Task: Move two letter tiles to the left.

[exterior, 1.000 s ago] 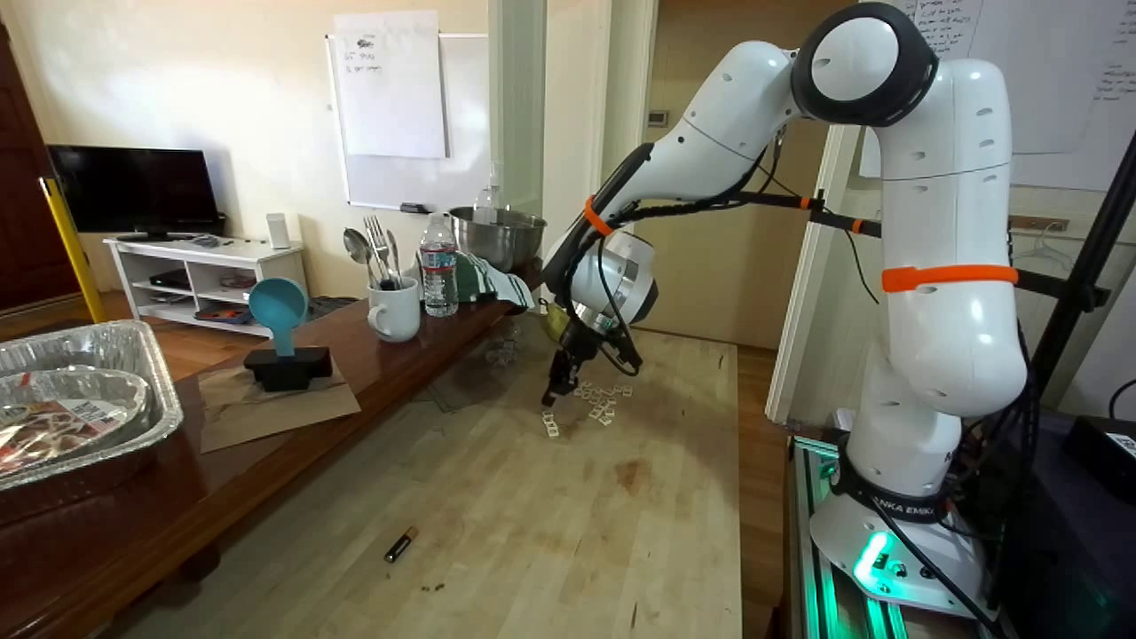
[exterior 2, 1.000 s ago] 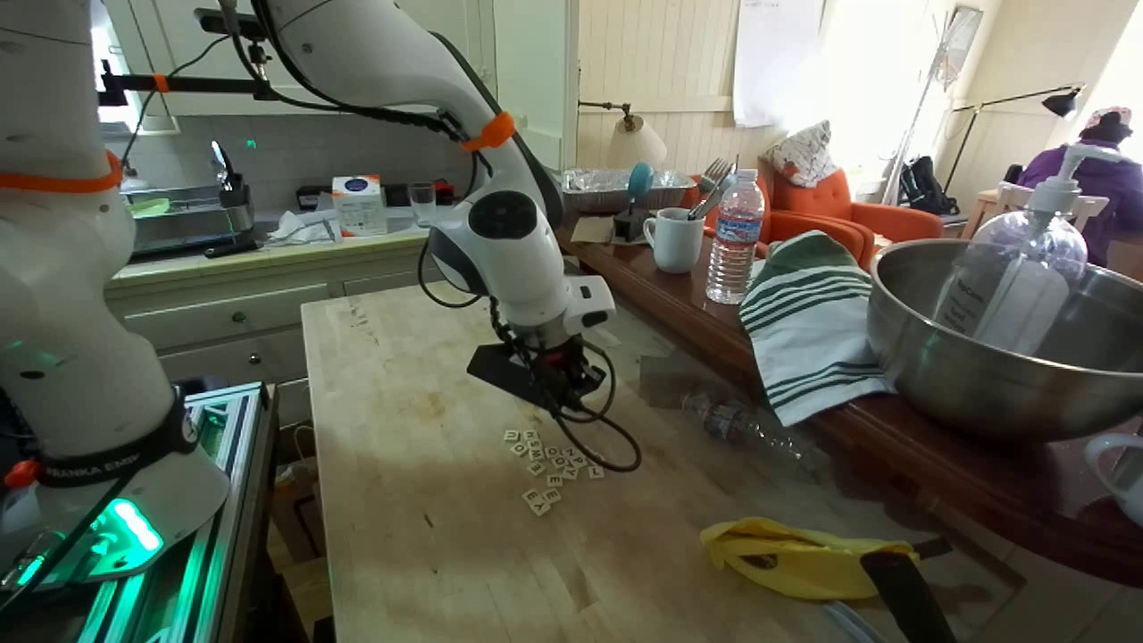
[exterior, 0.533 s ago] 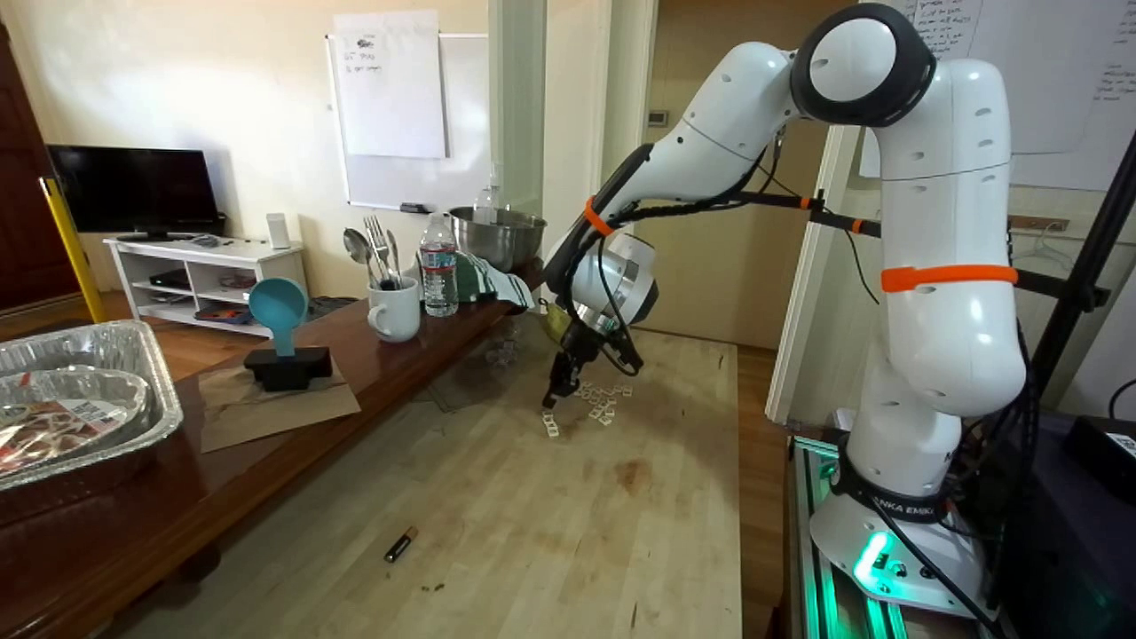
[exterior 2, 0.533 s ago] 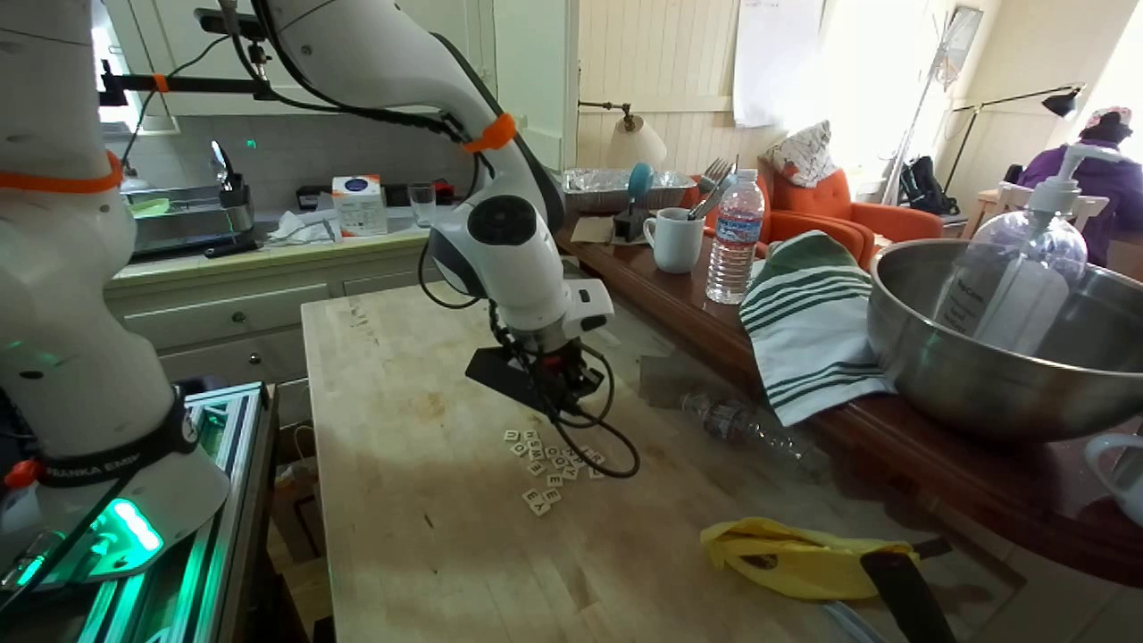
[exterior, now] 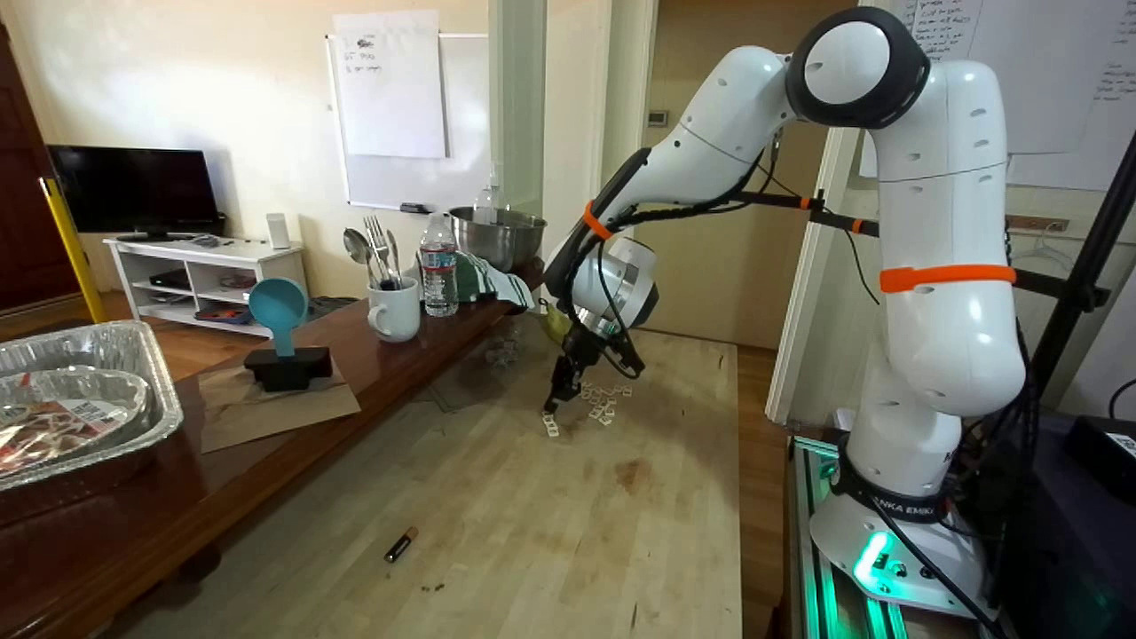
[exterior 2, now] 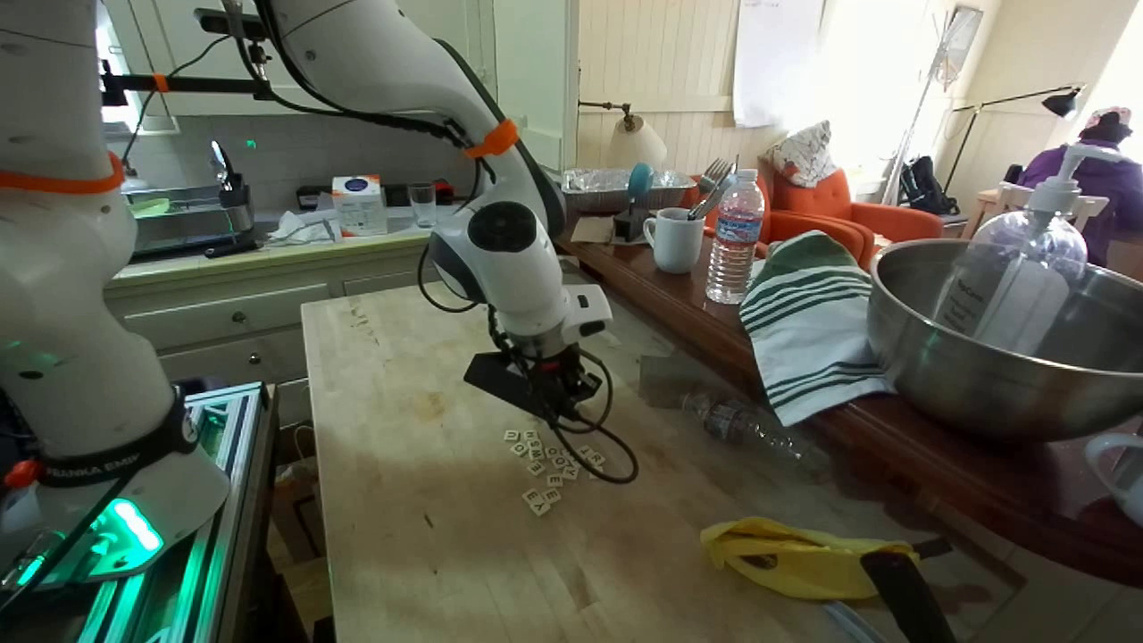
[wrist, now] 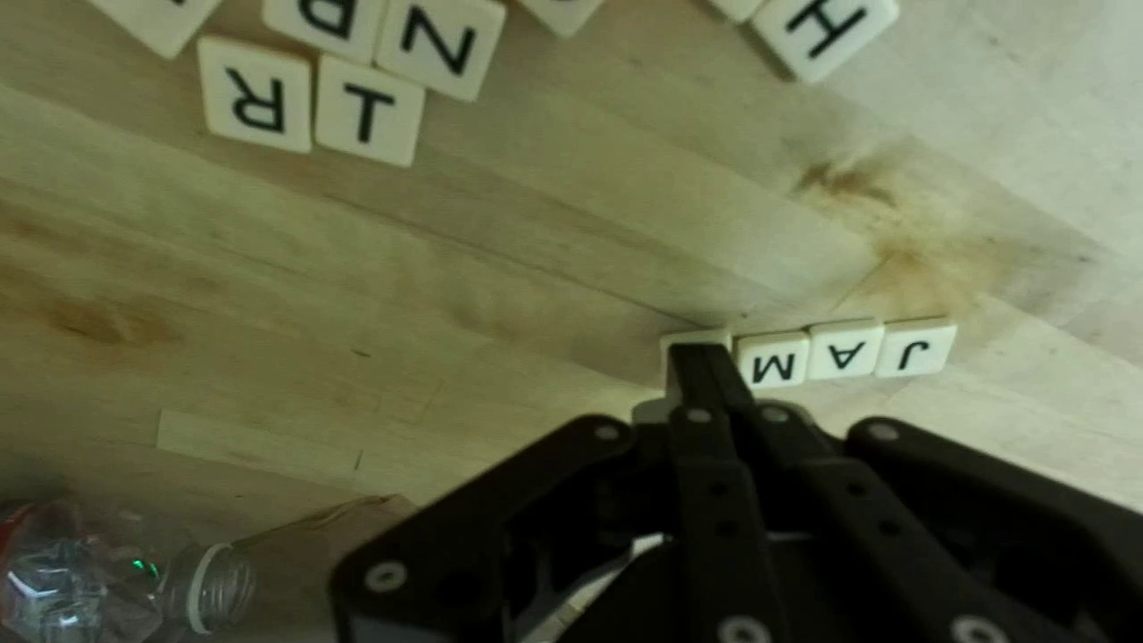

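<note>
The letter tiles are small pale squares with black letters. In the wrist view a row holds J [wrist: 915, 346], A [wrist: 844, 350], M [wrist: 771, 362] and a fourth tile [wrist: 695, 338], mostly covered by my fingertips. This row [exterior: 551, 426] also shows in an exterior view. My gripper [wrist: 703, 357] is shut, its fingertips together over the fourth tile; whether they touch it I cannot tell. The gripper [exterior: 549, 409] points down at the row's far end. Loose tiles, such as R [wrist: 256, 96], T [wrist: 369, 112] and H [wrist: 826, 31], lie scattered; this group [exterior 2: 554, 480] shows in an exterior view.
A plastic bottle [wrist: 80, 572] lies near the wooden table's edge. A yellow object [exterior 2: 795, 558] lies on the table. A battery [exterior: 400, 544] lies at the near end. A raised dark shelf [exterior: 461, 333] holds a mug [exterior: 394, 311], a water bottle [exterior: 439, 271] and a steel bowl [exterior 2: 1000, 375].
My gripper has come slightly lower, toward the end of the tile row. The tiles show no visible movement.
</note>
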